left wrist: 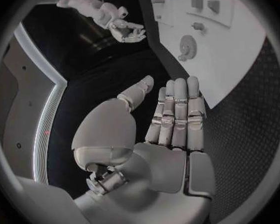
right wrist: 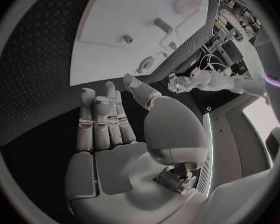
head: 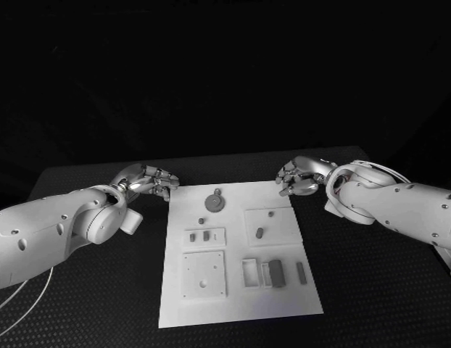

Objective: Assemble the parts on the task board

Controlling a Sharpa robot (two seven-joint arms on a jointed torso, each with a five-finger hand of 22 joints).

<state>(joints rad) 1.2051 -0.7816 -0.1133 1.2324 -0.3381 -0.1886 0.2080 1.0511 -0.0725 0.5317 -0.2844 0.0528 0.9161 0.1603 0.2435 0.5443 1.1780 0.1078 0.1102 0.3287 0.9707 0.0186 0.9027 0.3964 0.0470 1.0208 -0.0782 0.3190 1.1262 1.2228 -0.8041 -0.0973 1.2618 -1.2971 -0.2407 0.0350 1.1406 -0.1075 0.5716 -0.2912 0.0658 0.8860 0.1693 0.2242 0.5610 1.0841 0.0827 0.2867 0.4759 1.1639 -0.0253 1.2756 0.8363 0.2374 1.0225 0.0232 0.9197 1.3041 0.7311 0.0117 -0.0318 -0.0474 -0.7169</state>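
Note:
The white task board (head: 236,308) lies in the middle of the black table. On it are grey parts: a round one (head: 214,202) near the far edge, small pieces (head: 259,232) in the middle, and long bars (head: 277,272) towards the near right. My left hand (head: 147,181) hovers off the board's far left corner, holding nothing; its fingers (left wrist: 176,117) are partly curled. My right hand (head: 301,176) hovers at the far right corner, also empty, with its fingers (right wrist: 105,119) partly curled. Each wrist view shows the board (left wrist: 233,50) (right wrist: 115,20) beyond its palm.
A raised square plate (head: 204,274) and a small open frame (head: 251,272) sit on the near half of the board. Black table (head: 382,290) stretches on both sides of it. Thin cables (head: 17,304) loop by my left arm.

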